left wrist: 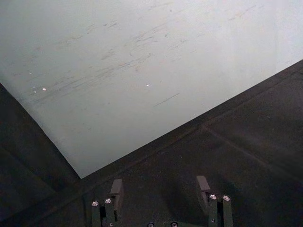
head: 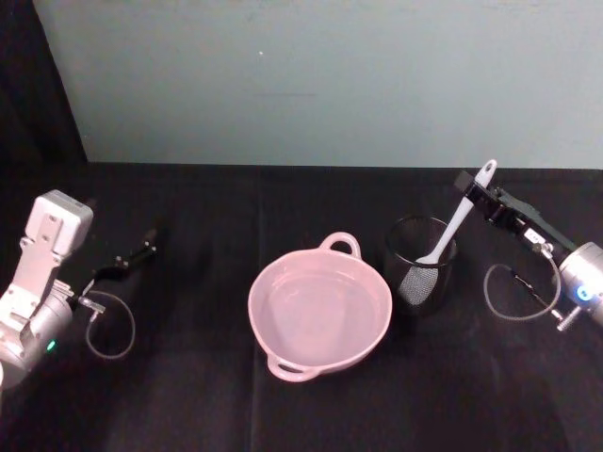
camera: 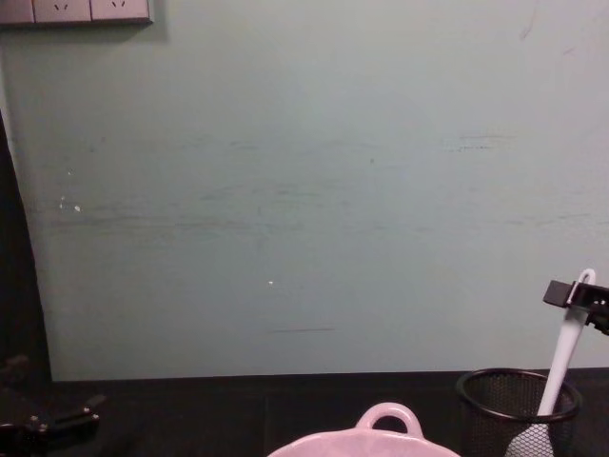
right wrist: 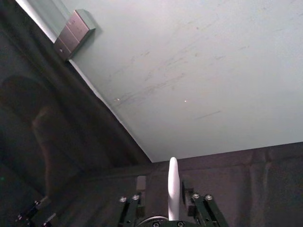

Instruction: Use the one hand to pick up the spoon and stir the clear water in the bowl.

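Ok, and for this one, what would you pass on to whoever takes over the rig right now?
Right gripper: closing, fingers either side of the spoon handle's top, a gap on one side.
Left gripper: open, parked at the far left.
Spoon: leaning in the black mesh cup, head down.
Bowl: centre, beside the cup, holding water.
Done: the reach. Left: grip, lift out, stir.

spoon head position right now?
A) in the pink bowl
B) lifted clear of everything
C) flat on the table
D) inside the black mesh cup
D: the spoon stands tilted with its head down inside the black mesh cup, its handle top at the right end effector, and it is apart from the pink bowl.
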Robot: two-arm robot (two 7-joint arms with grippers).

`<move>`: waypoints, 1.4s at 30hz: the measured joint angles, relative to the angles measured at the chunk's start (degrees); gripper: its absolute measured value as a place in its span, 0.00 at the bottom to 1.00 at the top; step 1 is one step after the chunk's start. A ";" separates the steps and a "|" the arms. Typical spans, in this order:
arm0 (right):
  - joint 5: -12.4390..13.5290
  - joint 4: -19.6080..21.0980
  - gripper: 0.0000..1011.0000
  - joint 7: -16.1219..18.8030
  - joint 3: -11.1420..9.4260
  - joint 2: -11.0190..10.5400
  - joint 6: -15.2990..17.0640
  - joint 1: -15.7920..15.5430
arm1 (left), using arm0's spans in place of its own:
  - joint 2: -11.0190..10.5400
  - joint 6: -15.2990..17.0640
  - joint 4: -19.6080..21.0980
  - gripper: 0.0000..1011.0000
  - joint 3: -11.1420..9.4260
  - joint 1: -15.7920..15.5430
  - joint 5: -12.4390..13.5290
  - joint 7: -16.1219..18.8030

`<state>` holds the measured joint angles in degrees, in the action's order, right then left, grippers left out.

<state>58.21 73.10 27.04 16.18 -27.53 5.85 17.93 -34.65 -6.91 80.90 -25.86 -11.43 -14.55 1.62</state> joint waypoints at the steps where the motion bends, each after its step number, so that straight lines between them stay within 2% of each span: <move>1: -0.06 0.08 0.44 -0.04 0.19 -0.20 -0.21 0.01 | 0.00 0.00 0.00 0.99 0.00 0.00 0.00 0.00; 3: -0.39 0.27 0.39 -0.13 0.44 -0.43 -0.50 0.01 | 0.00 0.00 0.00 0.99 0.00 0.00 0.00 0.00; 5: -1.22 0.59 0.30 -0.38 0.85 -0.76 -1.04 0.01 | 0.00 0.00 0.00 0.99 0.00 0.00 0.00 0.00; 9: -3.66 1.20 0.19 -1.18 1.53 -1.24 -2.59 0.01 | 0.00 0.00 0.00 0.99 0.00 0.00 0.00 0.00; 12: -6.53 2.48 0.12 -2.04 1.98 -1.70 -3.99 -0.22 | 0.00 0.00 0.00 0.99 0.00 0.00 0.00 0.00; 13: -6.53 2.48 0.12 -2.04 1.98 -1.70 -3.99 -0.22 | 0.00 0.00 0.00 0.99 0.00 0.00 0.00 0.00; 15: -8.98 4.13 0.12 -2.93 2.11 -2.16 -5.08 -0.64 | 0.00 0.00 0.00 0.99 0.00 0.00 0.00 0.00; 16: -8.98 4.13 0.12 -2.93 2.11 -2.16 -5.08 -0.64 | 0.00 0.00 0.00 0.99 0.00 0.00 0.00 0.00; 18: -11.43 6.37 0.12 -3.81 2.22 -2.75 -5.95 -1.09 | 0.00 0.00 0.00 0.99 0.00 0.00 0.00 0.00; 19: -11.43 6.37 0.12 -3.81 2.22 -2.75 -5.95 -1.09 | 0.00 0.00 0.00 0.99 0.00 0.00 0.00 0.00; 20: -12.64 7.59 0.12 -4.16 2.27 -3.08 -6.25 -1.26 | 0.00 0.00 0.00 0.99 0.00 0.00 0.00 0.00; 28: -17.92 14.68 0.12 -5.62 2.43 -5.08 -5.81 -1.48 | 0.00 0.00 0.00 0.99 0.00 0.00 0.00 0.00; 37: -21.05 21.31 0.12 -5.75 1.37 -7.08 -2.94 -0.53 | 0.00 0.00 0.00 0.99 0.00 0.00 0.00 0.00; 42: -21.69 23.16 0.12 -5.67 0.62 -7.48 -1.44 -0.16 | 0.00 0.00 0.00 0.99 0.00 0.00 0.00 0.00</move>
<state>36.52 96.26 21.37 16.80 -35.01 4.41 17.77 -34.65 -6.91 80.90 -25.86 -11.43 -14.55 1.62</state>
